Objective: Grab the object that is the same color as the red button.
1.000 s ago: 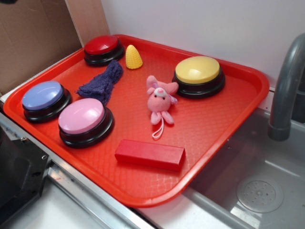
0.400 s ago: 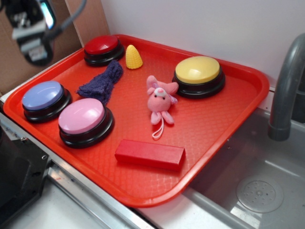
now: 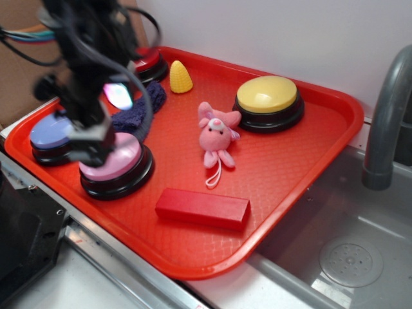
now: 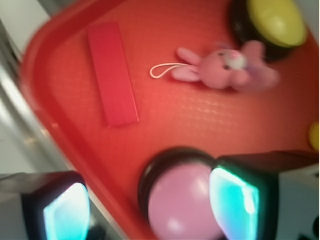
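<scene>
- The tool (image 3: pixel 96 145) has swung in from the tray's far-left corner and now hangs over the pink button (image 3: pixel 116 164), jaws spread and empty.
- The red block (image 3: pixel 202 208) lies untouched on the tray (image 3: pixel 309 161), off to the tool's side, so a sideways move and descent remain.

Even, bright, diffuse light; shadows are soft and short. The exterior view is sharp except the motion-blurred arm (image 3: pixel 90 77). The wrist view is soft all over, smeared worst at the pink button (image 4: pixel 182 205) and tray (image 4: pixel 45 115) rim.
</scene>
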You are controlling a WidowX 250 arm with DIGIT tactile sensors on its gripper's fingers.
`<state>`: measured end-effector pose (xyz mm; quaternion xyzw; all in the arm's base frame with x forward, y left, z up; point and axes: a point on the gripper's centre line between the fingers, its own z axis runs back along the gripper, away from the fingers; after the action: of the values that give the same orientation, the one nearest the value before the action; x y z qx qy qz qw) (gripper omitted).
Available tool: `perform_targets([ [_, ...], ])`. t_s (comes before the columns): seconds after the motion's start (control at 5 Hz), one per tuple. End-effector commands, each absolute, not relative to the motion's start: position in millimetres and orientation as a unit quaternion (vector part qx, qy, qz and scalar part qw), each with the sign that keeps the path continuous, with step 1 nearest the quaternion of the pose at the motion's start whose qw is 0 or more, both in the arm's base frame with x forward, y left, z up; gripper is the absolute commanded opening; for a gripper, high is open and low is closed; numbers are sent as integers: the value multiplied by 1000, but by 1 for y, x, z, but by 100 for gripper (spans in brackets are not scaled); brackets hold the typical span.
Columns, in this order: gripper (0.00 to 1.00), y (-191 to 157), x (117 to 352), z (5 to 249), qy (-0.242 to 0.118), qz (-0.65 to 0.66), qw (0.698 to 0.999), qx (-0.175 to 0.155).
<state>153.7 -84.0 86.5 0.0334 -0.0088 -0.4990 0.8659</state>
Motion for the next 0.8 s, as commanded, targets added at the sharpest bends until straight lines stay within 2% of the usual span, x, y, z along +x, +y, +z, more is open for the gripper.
perform_targets([
  [0.0,100,-132,170,67,-40,-509,860,7],
  [0.2,100,-145,167,53,-25,-518,855,-6],
  [0.6,100,-155,168,32,-13,-521,853,21],
])
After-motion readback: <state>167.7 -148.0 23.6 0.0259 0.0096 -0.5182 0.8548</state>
